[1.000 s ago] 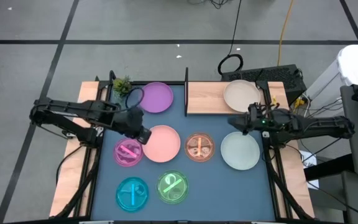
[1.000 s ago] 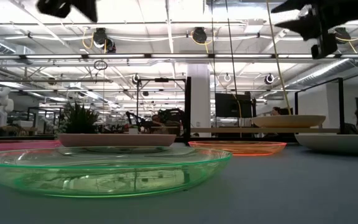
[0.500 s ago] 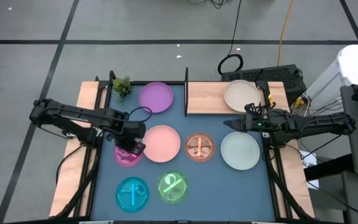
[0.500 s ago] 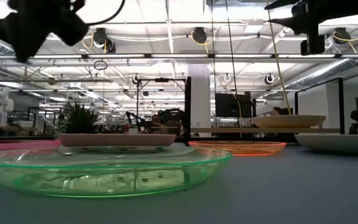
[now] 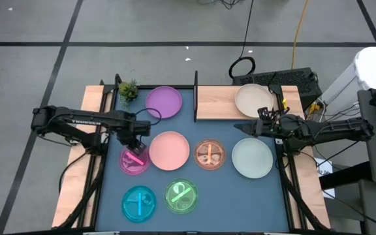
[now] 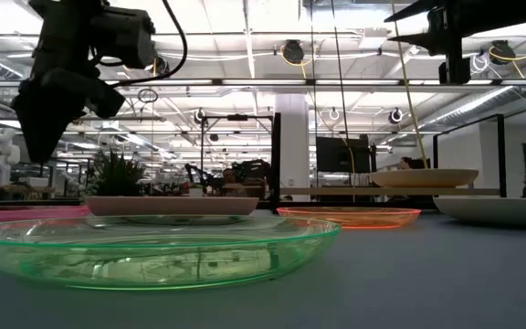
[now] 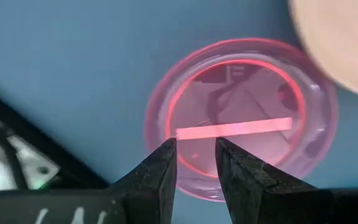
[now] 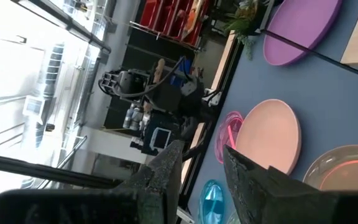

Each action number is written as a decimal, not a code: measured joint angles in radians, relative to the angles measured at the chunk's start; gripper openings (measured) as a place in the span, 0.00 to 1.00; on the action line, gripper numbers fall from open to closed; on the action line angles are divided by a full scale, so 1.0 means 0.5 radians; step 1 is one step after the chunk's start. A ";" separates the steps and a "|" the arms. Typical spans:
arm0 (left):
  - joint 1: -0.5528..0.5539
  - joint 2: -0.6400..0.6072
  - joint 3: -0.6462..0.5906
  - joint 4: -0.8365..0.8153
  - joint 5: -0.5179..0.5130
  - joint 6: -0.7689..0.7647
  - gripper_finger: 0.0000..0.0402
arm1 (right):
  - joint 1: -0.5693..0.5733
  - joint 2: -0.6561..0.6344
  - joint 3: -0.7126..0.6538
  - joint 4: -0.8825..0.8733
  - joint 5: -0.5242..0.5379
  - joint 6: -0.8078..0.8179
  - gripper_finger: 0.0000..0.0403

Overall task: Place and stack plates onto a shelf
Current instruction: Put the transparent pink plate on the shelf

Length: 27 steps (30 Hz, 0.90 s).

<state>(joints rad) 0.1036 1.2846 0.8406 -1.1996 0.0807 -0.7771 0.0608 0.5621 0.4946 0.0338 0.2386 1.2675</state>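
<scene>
The left end effector [image 7: 194, 163] is poised over the magenta plate [image 5: 134, 160], fingers slightly spread and pinching nothing. Its rim should be straddled squarely before closing, clear of the pink stick [image 7: 234, 129] lying inside. At three o'clock from it sits the pink plate [image 5: 169, 150]. The right end effector [image 5: 256, 128], parted and empty, hangs beside the shelf [image 5: 215, 103], which carries only the cream plate [image 5: 252, 100].

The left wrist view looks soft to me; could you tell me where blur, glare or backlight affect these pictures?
Left wrist view: the left gripper is open, its fingers blurred in the foreground, and the pink plate is soft at the frame's edge. Low view: bright ceiling lights silhouette both arms, and the green plate mirrors the room. Right wrist view: the ceiling lights behind are washed out.
</scene>
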 joint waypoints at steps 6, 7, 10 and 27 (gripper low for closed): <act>0.046 0.000 -0.005 -0.039 -0.067 -0.053 0.30 | 0.000 0.007 0.000 0.001 0.007 0.003 0.25; 0.069 0.000 -0.019 -0.026 -0.053 -0.080 0.31 | 0.000 0.008 0.000 0.001 0.009 0.005 0.25; 0.126 0.000 -0.091 0.043 0.028 -0.091 0.39 | 0.000 0.010 0.000 0.001 0.023 0.005 0.25; 0.189 -0.001 -0.455 0.358 0.087 -0.054 0.58 | 0.000 0.017 0.000 0.009 0.060 0.006 0.25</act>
<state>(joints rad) 0.1982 1.2842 0.6133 -1.0207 0.1243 -0.8039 0.0608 0.5705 0.4946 0.0385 0.2684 1.2705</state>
